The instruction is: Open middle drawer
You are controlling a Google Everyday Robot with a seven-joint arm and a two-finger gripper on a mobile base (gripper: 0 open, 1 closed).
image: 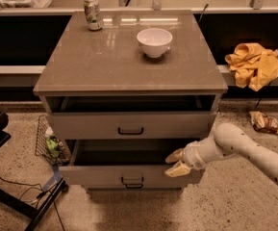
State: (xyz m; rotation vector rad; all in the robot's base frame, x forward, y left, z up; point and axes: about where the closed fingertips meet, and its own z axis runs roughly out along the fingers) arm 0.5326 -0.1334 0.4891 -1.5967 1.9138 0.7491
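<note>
The middle drawer [100,175] is pulled out from the cabinet. It has a low grey-beige front and a small black loop handle [132,181], and its inside lies in shadow. My gripper [177,162] reaches in from the right and hovers over the right end of the drawer, just above the front rim. Its two pale fingers [180,170] are spread apart with nothing between them. Above it, the taller-fronted top drawer [90,125] stands slightly out. The lowest drawer is almost hidden beneath the open one.
On the cabinet top [105,66] stand a white bowl [154,42] and a can [92,13]. A yellow cloth [255,64] lies on a ledge at the right. A wire basket [49,143] and black chair legs [13,196] are on the floor at the left, and a wrapper [265,122] at the right.
</note>
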